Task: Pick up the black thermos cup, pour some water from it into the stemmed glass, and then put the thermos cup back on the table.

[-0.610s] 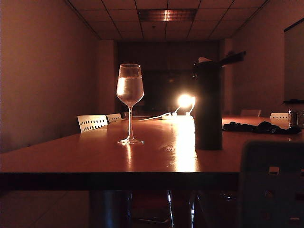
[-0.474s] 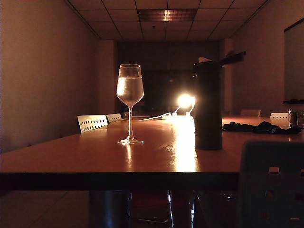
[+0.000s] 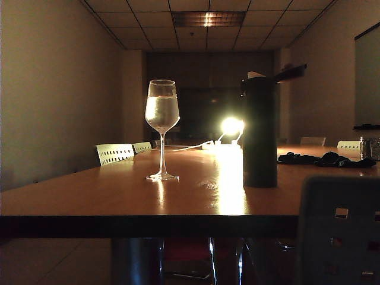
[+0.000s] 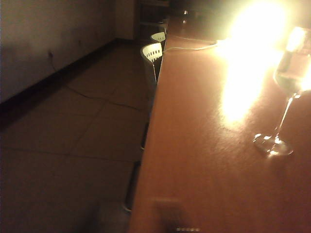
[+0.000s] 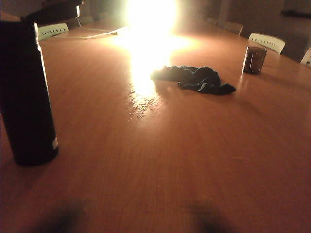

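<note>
Dim room, one bright lamp [image 3: 231, 126] far down the table [image 3: 107, 196], throwing a long glare stripe along the glossy brown top.

Black thermos cup [image 3: 259, 132]: upright on the table, right of centre in the exterior view, flip lid [image 3: 290, 72] open and jutting sideways from the top. In the right wrist view the thermos cup [image 5: 26, 94] stands at the left edge of the frame, base flat on the wood, small pale label low on its side.

Stemmed glass [image 3: 162, 128]: upright, left of the thermos cup and well apart from it, foot flat on the table. Bowl holds clear liquid up to well above the widest part. The left wrist view shows the glass [image 4: 284, 104] at the frame edge, its bowl washed out by the glare.

Other items: dark crumpled cloth [image 5: 194, 79] lying on the table beyond the thermos cup; small dark tumbler [image 5: 254, 59] further off, apart from the cloth; white chairs [image 3: 123, 152] along the left and right sides of the table.

Left gripper: jaws partly open. Right gripper: two blurred dark patches at the near edge of the right wrist view may be its fingers, too vague to judge; opening cannot be told. Neither gripper touches the thermos cup or the glass.
</note>
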Tool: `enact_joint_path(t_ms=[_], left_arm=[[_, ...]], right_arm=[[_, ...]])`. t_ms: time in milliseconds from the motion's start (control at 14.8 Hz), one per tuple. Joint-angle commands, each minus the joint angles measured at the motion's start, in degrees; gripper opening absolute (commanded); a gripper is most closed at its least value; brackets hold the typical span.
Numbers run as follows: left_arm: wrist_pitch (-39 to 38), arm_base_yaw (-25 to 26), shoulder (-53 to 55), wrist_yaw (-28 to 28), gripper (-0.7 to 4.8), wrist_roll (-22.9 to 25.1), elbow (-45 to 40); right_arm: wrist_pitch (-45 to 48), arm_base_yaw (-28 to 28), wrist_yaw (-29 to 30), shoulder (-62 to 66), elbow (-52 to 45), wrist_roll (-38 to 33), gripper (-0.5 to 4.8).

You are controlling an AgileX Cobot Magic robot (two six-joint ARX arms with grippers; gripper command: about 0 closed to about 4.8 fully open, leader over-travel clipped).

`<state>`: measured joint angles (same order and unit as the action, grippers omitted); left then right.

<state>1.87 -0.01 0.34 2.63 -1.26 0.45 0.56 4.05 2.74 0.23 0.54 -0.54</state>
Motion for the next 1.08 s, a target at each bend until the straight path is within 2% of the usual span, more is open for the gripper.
enact_joint_path(t_ms=[68,136,339,474,610,949,1084], left_arm=[[1.55,-0.04,0.04,-3.10,4.79,-5.40,1.64],[1.46,-0.04,0.04,-5.92,4.79,-5.42,3.80],[-2.71,-0.07,0.09,-6.86,4.79,-5.42,11.78],[-3.15,-0.07,1.07,-9.49,4.79,-5.42,15.78],[-2.32,-0.07,5.16,-11.32,4.79,-6.78,19.39],[6.34,-0.15,25.29,-20.44,4.79,-9.03,30.40],[11.61,-0.96,32.94,-20.90,4.79,-10.14,33.73]], right_arm=[[1.29,-0.02,2.47,-0.04,5.57,-1.03,4.75],[0.57,-0.04,4.57,-0.04,8.20,-0.96,4.76],[-3.39,0.02,4.76,0.31,16.13,-0.35,4.79],[-5.07,0.02,4.90,2.45,20.94,2.12,4.79],[-5.07,0.02,5.14,5.57,25.11,1.62,4.79],[-1.73,0.02,14.53,21.33,39.36,-1.44,4.79],[3.04,0.02,14.60,27.39,42.25,-1.44,4.79]])
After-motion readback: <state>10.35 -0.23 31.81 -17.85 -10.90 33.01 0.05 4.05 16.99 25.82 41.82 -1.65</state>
